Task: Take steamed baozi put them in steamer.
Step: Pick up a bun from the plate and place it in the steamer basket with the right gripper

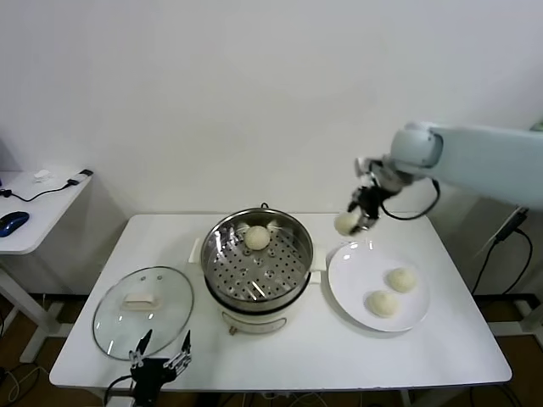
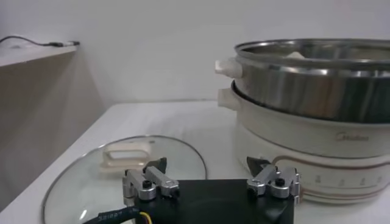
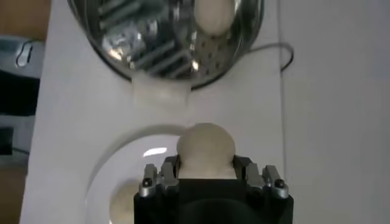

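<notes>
Right gripper [image 3: 206,176] jaws clenched on half-hidden baozi [image 3: 206,148], left gripper [image 2: 211,182] jaws released

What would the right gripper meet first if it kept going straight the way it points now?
Probably the white plate's rim right below the right gripper and its held baozi; the steamer lies farther on. Depth is unclear.

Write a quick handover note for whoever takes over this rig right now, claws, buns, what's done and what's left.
Right claw: shut on a bun, lifted above the plate's far edge, between plate and steamer.
Left claw: open, parked at the table's near edge by the lid.
Done: one bun in steamer.
Left: drop the held bun in, then move the two plate buns.
</notes>
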{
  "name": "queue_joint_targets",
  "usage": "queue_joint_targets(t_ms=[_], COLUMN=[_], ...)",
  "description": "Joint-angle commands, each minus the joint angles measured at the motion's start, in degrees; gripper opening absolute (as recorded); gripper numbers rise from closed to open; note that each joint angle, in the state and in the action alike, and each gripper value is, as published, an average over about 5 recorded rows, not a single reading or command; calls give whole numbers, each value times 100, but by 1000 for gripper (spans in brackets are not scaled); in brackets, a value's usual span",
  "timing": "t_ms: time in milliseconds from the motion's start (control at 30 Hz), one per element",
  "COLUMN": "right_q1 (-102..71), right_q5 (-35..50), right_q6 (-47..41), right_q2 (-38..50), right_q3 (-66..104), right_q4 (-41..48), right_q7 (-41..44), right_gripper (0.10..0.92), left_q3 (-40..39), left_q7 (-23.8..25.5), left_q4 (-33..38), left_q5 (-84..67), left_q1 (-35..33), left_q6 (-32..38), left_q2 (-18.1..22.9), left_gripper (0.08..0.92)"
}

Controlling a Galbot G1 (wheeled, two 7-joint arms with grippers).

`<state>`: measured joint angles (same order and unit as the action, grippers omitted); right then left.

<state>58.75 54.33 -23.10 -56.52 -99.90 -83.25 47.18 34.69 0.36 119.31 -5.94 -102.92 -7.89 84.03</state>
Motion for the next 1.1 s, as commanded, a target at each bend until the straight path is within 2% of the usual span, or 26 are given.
queue_joint_targets(t_ms=[33, 200, 400, 667, 1033, 1100], right_q1=[559, -369, -1276, -2247, -2627, -2587], right_q5=[1801, 1478, 862, 270, -8, 15], right_q6=[-846, -974, -1028, -1063, -1047, -1012], right_q2=[-1448, -2236, -2716, -3000, -3026, -2997], right_q3=[432, 672, 705, 836, 1023, 1059], right_q4=[-834, -239, 533, 1346, 1717, 1697], right_q7=[-984, -1246, -1352, -1461, -1520, -1468], right_gripper=[594, 594, 594, 594, 596, 617], left_q3=[-18, -56, -103, -137, -161, -162], left_q7=[0, -1, -2, -1, -5, -6], left_q4=[65, 83, 84, 116, 82, 82], left_q5=[6, 16, 46, 82, 98, 102], left_q1=[-12, -59, -107, -116, -131, -133], left_q6=[-3, 22, 55, 77, 107, 107], left_q2=[-22, -3, 11, -10, -24, -26], left_gripper=[823, 823, 823, 823, 823, 823])
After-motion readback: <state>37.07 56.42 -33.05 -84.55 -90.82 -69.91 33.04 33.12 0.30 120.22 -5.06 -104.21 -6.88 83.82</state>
